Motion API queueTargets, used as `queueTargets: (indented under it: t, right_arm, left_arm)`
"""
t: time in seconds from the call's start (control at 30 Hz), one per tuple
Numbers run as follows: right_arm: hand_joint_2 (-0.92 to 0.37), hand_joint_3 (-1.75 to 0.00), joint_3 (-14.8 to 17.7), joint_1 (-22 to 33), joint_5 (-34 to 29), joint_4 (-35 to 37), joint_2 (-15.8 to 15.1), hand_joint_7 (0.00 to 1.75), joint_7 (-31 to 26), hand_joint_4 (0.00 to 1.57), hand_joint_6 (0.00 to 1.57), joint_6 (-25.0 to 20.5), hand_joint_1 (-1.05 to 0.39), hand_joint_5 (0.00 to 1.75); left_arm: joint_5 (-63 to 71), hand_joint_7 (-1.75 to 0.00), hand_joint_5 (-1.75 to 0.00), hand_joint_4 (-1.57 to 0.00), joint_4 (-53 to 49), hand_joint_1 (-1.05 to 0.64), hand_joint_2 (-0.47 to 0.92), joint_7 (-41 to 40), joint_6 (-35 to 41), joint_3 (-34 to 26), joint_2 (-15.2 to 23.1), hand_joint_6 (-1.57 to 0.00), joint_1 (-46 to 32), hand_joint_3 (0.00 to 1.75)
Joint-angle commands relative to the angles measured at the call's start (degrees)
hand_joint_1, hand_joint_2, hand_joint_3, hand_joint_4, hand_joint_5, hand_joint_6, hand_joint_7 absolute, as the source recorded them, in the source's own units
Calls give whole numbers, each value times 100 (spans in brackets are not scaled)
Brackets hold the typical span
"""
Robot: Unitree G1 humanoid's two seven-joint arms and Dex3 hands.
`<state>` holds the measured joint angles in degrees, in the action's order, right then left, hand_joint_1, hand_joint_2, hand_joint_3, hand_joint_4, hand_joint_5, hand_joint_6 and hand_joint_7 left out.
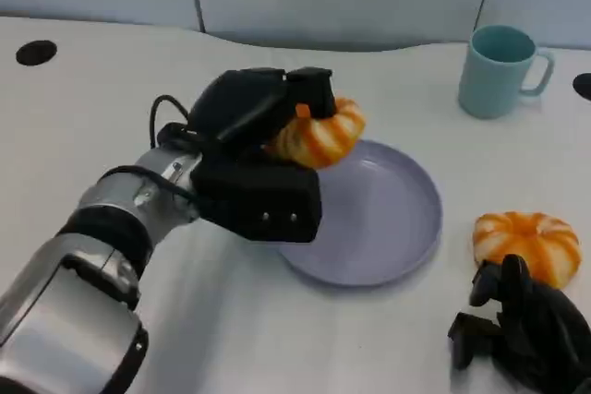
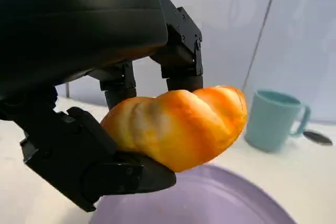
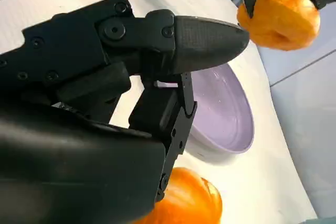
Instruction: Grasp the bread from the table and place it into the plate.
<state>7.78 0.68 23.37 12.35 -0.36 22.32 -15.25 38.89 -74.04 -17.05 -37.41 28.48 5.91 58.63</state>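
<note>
Head view: a glossy orange bread (image 1: 320,134) with pale stripes, lobed, is gripped by the left hand (image 1: 263,149) above the far-left rim of the lilac plate (image 1: 388,228). Its long axis is seen running left to right, tilted. A second bread (image 1: 526,242) is lying just beyond the right hand (image 1: 522,325), whose fingers are curled loosely, holding nothing.

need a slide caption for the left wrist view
Left robot hand holds a bread roll above the purple plate, teal mug behind.
</note>
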Motion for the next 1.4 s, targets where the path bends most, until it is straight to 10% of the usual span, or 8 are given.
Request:
queueTargets:
  t: [0.03, 0.67, 0.73, 0.8, 0.9, 0.93, 1.03, 1.4]
  right_arm:
    - [-92, -50, 10, 144, 0, 42, -33, 127, 31, 125, 113, -11, -43, 133]
    - [-92, -49, -19, 259, -1, -214, 8, 128, -173, 131, 113, -235, -44, 126]
    - [-92, -46, -15, 339, 40, -319, 31, 127, -185, 130, 113, -287, -46, 126]
    - [-92, -45, -13, 362, 46, -360, 39, 127, -192, 129, 113, -314, -46, 126]
    - [-92, -44, -8, 372, 46, -385, 34, 127, -180, 129, 113, -334, -46, 126]
    - [-92, -44, -6, 374, 46, -392, 29, 127, -173, 128, 112, -338, -46, 126]
    - [-92, -46, -11, 389, 28, -393, 30, 126, -155, 128, 112, -297, -45, 127]
    - [-92, -47, 10, 416, 7, -461, 61, 128, -270, 128, 112, -355, -44, 129]
  left_arm:
    - [-85, -175, -175, -88, 25, -27, 56, 393, -14, -20, -28, -74, 176, 111]
    - [-40, -175, -175, -93, -108, -26, 50, 865, 517, 196, -446, -75, 127, 127]
    - [-175, -79, -125, -71, -149, -32, 77, 1188, 567, 110, -486, -75, 78, 62]
    - [-213, -46, -113, -68, -147, -33, 89, 1294, 583, 76, -493, -81, 67, 37]
    - [-76, -39, -110, -67, -140, -33, 92, 1360, 711, 205, -481, -82, 112, 31]
    - [34, -22, -87, -30, -140, -47, 92, 1391, 806, 316, -472, -52, 148, 23]
    - [134, -9, -64, -4, -127, -60, 92, 1521, 921, 439, -447, -29, 188, 21]
    - [226, -1, -12, 0, -60, -77, 92, 1550, 1017, 610, -327, -1, 207, 34]
